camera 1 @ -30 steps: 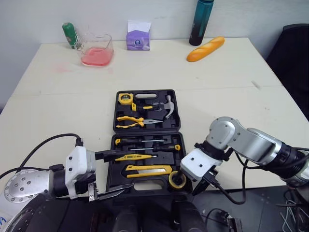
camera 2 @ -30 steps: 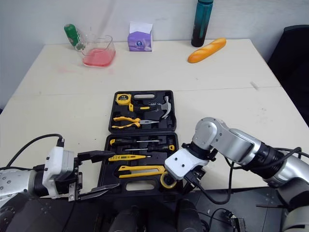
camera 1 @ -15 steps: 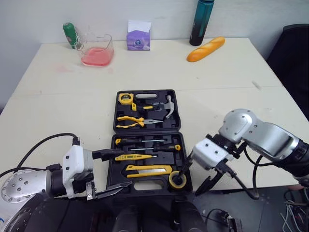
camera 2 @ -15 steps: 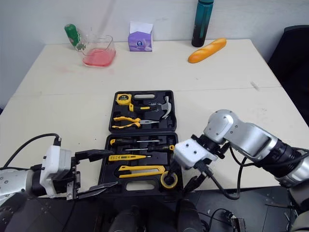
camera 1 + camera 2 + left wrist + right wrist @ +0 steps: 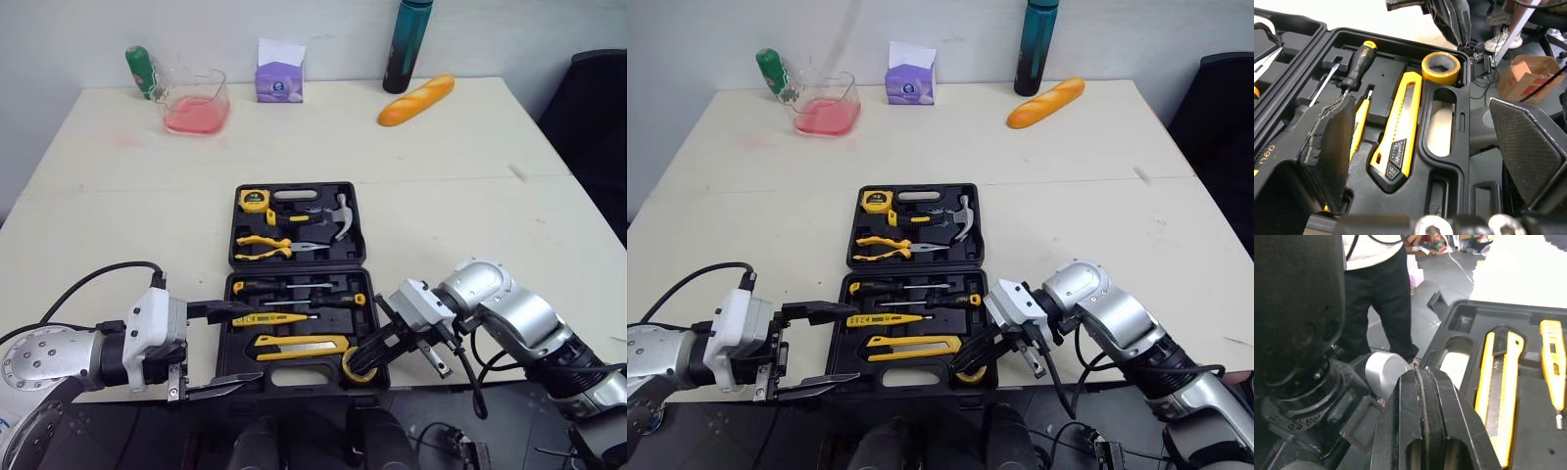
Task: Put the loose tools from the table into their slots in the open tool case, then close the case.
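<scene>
Table point(image 5: 470, 166), cream, perhaps stained pink, holds open tool case point(image 5: 297, 267).

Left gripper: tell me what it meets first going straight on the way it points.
Probably the yellow utility knife, lying in the tool case between the open fingers of the left gripper; the tape roll comes after. Height over the case is unclear, so it may pass above.
</scene>
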Available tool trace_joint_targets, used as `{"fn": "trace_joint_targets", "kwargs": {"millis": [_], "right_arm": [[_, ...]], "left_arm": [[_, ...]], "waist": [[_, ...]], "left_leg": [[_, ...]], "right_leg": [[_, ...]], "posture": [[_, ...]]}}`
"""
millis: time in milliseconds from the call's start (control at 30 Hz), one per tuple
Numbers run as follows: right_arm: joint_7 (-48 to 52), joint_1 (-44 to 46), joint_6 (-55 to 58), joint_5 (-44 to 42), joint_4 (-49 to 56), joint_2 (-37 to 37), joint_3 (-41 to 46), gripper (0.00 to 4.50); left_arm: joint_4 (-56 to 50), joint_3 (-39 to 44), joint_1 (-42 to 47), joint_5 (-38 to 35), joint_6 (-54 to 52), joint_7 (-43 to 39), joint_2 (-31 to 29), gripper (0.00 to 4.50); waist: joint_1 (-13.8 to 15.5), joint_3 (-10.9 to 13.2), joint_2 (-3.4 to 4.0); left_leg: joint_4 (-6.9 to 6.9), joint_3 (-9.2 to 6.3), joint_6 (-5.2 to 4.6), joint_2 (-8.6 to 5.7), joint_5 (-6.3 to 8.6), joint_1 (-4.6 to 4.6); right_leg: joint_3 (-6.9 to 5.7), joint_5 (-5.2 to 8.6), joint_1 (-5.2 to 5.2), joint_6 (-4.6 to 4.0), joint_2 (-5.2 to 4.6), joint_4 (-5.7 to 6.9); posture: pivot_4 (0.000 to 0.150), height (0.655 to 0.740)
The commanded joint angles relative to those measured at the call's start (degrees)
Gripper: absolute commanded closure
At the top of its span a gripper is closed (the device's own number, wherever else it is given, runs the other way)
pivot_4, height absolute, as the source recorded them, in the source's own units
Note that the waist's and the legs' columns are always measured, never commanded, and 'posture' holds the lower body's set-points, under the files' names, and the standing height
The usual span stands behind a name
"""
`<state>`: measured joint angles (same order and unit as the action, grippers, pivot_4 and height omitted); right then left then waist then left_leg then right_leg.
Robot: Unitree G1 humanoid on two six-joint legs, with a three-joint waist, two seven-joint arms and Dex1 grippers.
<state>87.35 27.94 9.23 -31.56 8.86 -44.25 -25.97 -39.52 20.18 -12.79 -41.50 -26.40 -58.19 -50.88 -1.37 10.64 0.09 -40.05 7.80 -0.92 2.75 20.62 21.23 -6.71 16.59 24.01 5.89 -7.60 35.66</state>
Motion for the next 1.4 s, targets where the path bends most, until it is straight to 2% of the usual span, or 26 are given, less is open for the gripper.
{"fn": "trace_joint_targets", "kwargs": {"millis": [33, 333, 533, 667, 800, 1000, 1067, 1167, 1333, 1400], "right_arm": [[0.1, -1.5, -1.2, 1.9, 0.2, 1.3, 1.9, 4.41], [-4.2, -5.4, -6.6, 13.1, -10.1, 6.5, 0.5, 4.41], [-5.6, -6.6, -8.2, 18.1, -12.6, 5.5, -0.7, 4.41], [-5.2, -6.9, -6.0, 16.4, -10.6, 4.3, 0.5, 4.41], [-3.9, -6.4, -1.1, 8.3, -7.0, 4.3, 5.7, 4.41], [-6.7, -5.2, 6.9, 3.7, -1.4, 2.0, 12.8, 4.41], [-10.5, -4.7, 10.6, 0.9, -0.8, 2.2, 17.4, 4.41], [-15.0, -4.0, 9.5, 3.1, -4.5, 2.2, 21.7, 4.41], [-19.1, -2.0, 2.4, 10.4, -13.4, 3.2, 22.3, 4.41], [-20.0, -1.0, -0.3, 12.8, -16.9, 3.9, 21.8, 4.5]], "left_arm": [[-0.8, 1.4, -0.2, -0.5, -0.1, -0.2, -0.6, 0.0], [-2.1, 2.9, -3.7, -0.6, -0.4, -0.1, -0.3, 0.0], [-1.5, 2.8, -3.4, 0.0, -0.2, -0.1, -0.6, 0.0], [-0.5, 2.4, -2.7, 0.7, 0.1, 0.0, -0.4, 0.0], [0.7, 2.6, -1.9, 1.4, 0.5, 1.0, 0.5, 0.0], [3.7, 4.8, -0.4, 3.0, 0.9, 4.1, 1.5, 0.0], [7.7, 7.2, 0.6, 4.5, 2.2, 4.9, 1.5, 0.0], [13.3, 9.3, 2.8, 5.7, 3.9, 6.0, 2.1, 0.0], [20.3, 7.8, 7.0, 8.4, 4.9, 8.5, 3.1, 0.0], [22.3, 5.7, 8.5, 10.5, 4.3, 10.3, 3.5, 0.49]], "waist": [[-0.1, 0.0, 0.0], [-0.2, -0.1, -0.15], [-0.2, -0.4, -0.5], [-0.2, -0.5, -0.63], [0.0, -0.5, -0.61], [-0.1, -0.4, -0.48], [-0.2, -0.4, -0.47], [-0.3, -0.4, -0.43], [-0.2, -0.4, -0.46], [-0.2, -0.4, -0.45]], "left_leg": [[0.0, 0.02, 0.0, -0.01, 0.0, 0.0], [0.0, 0.06, 0.02, 0.02, 0.0, -0.12], [0.1, 0.03, 0.1, 0.09, 0.06, -0.73], [0.12, 0.05, 0.17, 0.14, 0.14, -0.92], [0.12, 0.07, 0.15, 0.13, 0.16, -0.9], [0.12, 0.08, 0.06, 0.11, 0.25, -0.65], [0.12, 0.08, 0.13, 0.19, 0.29, -0.65], [0.15, 0.28, 0.15, 0.23, 0.29, -0.64], [0.15, 0.45, 0.02, 0.16, 0.34, -0.67], [0.14, 0.49, -0.01, 0.12, 0.35, -0.67]], "right_leg": [[0.02, -0.01, 0.0, 0.01, -0.01, -0.01], [0.05, 0.0, -0.01, 0.0, 0.05, 0.01], [0.05, 0.05, -0.55, -0.1, 0.04, -0.04], [0.1, 0.07, -0.68, -0.13, 0.02, -0.02], [0.21, 0.08, -0.66, -0.14, -0.04, -0.01], [0.43, 0.07, -0.41, -0.13, -0.14, -0.02], [0.38, 0.1, -0.4, -0.18, -0.07, -0.04], [0.25, 0.1, -0.26, -0.19, 0.03, 0.03], [0.32, 0.07, -0.25, -0.13, 0.04, 0.0], [0.35, 0.06, -0.25, -0.1, 0.02, -0.01]], "posture": [[0.15, 0.74], [0.15, 0.74], [0.15, 0.74], [0.15, 0.74], [0.15, 0.74], [0.15, 0.74], [0.15, 0.74], [0.15, 0.74], [0.15, 0.74], [0.15, 0.74]]}}
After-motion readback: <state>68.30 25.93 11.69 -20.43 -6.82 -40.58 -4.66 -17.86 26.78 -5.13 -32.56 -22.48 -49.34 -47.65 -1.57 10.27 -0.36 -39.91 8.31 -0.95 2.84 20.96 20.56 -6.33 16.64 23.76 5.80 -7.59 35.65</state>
